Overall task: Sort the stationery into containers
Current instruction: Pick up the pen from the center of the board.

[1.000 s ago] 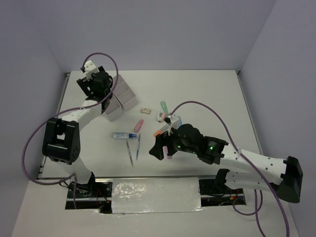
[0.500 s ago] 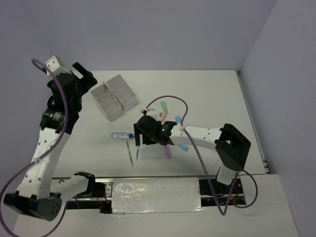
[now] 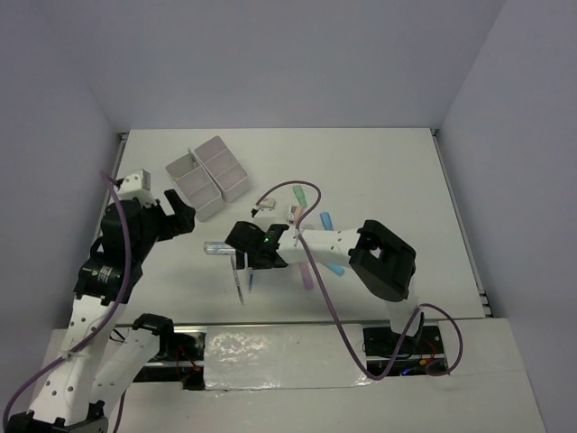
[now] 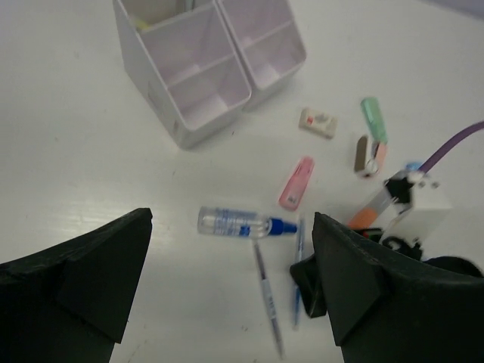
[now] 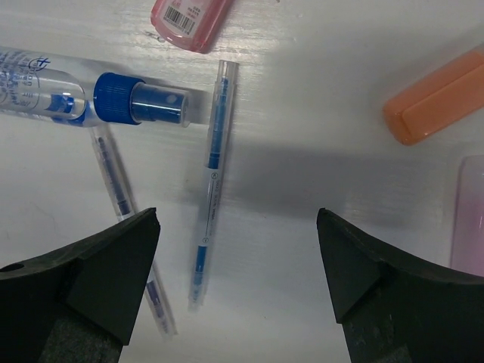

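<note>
The containers (image 3: 208, 175) are a block of small white bins at the back left, also in the left wrist view (image 4: 204, 72). Stationery lies loose on the table: a clear blue-capped tube (image 5: 76, 91), a blue pen (image 5: 210, 189), a second thin pen (image 5: 117, 198), a pink highlighter (image 5: 189, 19), an orange one (image 5: 435, 98) and a purple one (image 5: 470, 219). My right gripper (image 5: 242, 280) hangs open low over the blue pen, which lies nearer its left finger. My left gripper (image 4: 231, 291) is open and empty, high above the tube (image 4: 238, 223).
Farther back lie a small eraser (image 4: 318, 122), a green highlighter (image 3: 299, 193) and a blue highlighter (image 3: 326, 219). The right arm's purple cable (image 3: 288, 189) loops above them. Grey walls close in the table on three sides.
The left arm has swung away from the containers to the near left, looking down at the tube. The right gripper has moved left, from the highlighters to above the pens.
</note>
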Robot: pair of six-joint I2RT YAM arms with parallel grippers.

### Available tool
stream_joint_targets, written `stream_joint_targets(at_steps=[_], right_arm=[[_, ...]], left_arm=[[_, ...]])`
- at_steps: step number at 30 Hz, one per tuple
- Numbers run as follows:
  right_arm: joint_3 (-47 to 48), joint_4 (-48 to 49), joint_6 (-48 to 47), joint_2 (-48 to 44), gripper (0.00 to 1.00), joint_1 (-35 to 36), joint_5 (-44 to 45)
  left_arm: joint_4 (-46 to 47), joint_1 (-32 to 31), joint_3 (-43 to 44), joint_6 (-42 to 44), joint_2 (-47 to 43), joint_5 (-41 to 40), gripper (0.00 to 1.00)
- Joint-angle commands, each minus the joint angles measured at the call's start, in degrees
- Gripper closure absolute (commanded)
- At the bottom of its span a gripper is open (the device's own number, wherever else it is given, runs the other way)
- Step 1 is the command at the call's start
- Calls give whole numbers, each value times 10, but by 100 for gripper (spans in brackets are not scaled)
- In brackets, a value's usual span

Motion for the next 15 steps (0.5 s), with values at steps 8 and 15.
stream_joint_targets(at_steps=[8, 15], right_arm=[[69, -65, 23, 57, 22, 5, 43], [74, -79, 15, 84, 41, 7, 33]], left_arm=[[5, -4, -17, 28, -38, 14, 1], [-3, -5, -15, 31, -32, 10, 1]])
